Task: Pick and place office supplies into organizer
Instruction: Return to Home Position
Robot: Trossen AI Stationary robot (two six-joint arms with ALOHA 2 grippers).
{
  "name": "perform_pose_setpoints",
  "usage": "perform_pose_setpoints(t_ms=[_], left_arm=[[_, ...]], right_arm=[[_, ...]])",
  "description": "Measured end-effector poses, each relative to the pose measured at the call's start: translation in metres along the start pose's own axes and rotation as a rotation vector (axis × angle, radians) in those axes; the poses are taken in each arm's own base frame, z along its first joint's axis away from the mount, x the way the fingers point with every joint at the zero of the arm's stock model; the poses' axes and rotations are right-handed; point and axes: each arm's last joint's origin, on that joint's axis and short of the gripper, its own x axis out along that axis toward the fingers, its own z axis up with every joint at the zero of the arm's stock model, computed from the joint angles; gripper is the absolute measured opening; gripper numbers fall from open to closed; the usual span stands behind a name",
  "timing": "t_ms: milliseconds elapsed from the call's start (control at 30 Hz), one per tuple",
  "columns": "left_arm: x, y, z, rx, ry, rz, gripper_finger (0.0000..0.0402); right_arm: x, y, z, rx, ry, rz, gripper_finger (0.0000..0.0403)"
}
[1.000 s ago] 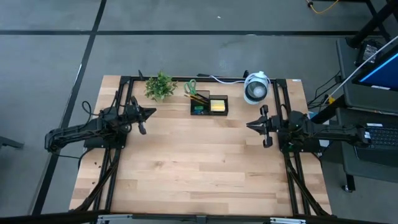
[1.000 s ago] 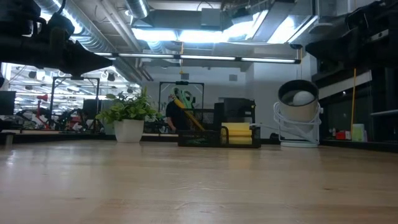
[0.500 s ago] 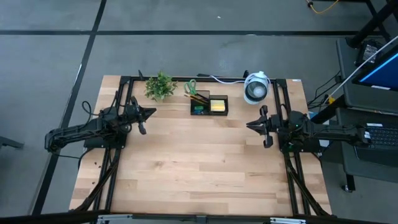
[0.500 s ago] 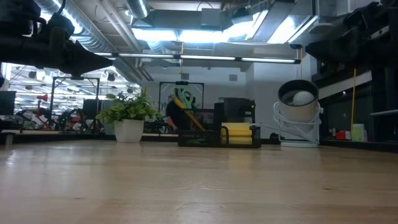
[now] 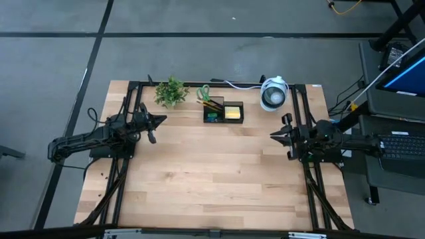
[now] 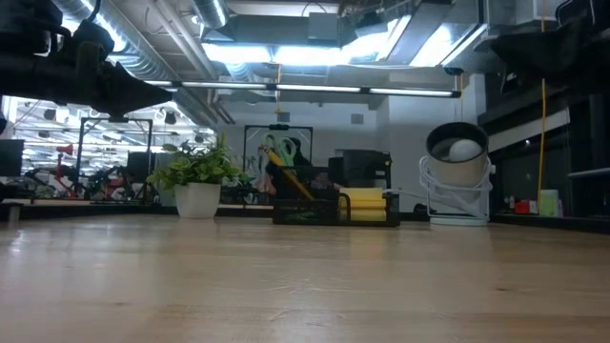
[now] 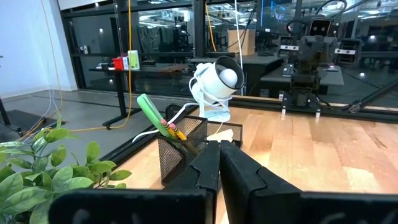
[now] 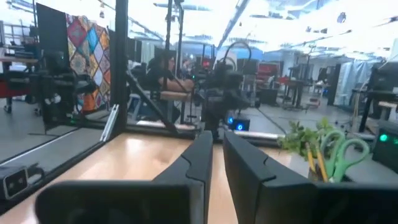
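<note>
Scissors (image 5: 204, 93) standing in organizer (image 5: 224, 113), far desk (image 5: 212, 179) edge. My left gripper (image 5: 161, 120), right gripper (image 5: 273, 137): left closed, right slightly open, both empty, well clear either side.

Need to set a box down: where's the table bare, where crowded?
Bare: the table between left gripper and right gripper, and on to the edge opposite the organizer. Crowded: the organizer's edge, with plant and round device beside it.
</note>
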Motion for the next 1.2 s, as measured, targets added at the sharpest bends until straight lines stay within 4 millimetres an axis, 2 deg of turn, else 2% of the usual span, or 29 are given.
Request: perform_pose_setpoints(t_ms=[267, 633, 1200], left_arm=[[0.000, 0.000, 0.000, 0.000, 0.000, 0.000, 0.0007], [0.000, 0.000, 0.000, 0.000, 0.000, 0.000, 0.0010], [0.000, 0.000, 0.000, 0.000, 0.000, 0.000, 0.0009]], right_arm=[[-0.001, 0.002, -0.016, 0.074, 0.163, 0.009, 0.0046], [-0.001, 0.002, -0.016, 0.159, 0.165, -0.003, 0.0046], [-0.001, 0.002, -0.016, 0.153, 0.165, -0.002, 0.0046]])
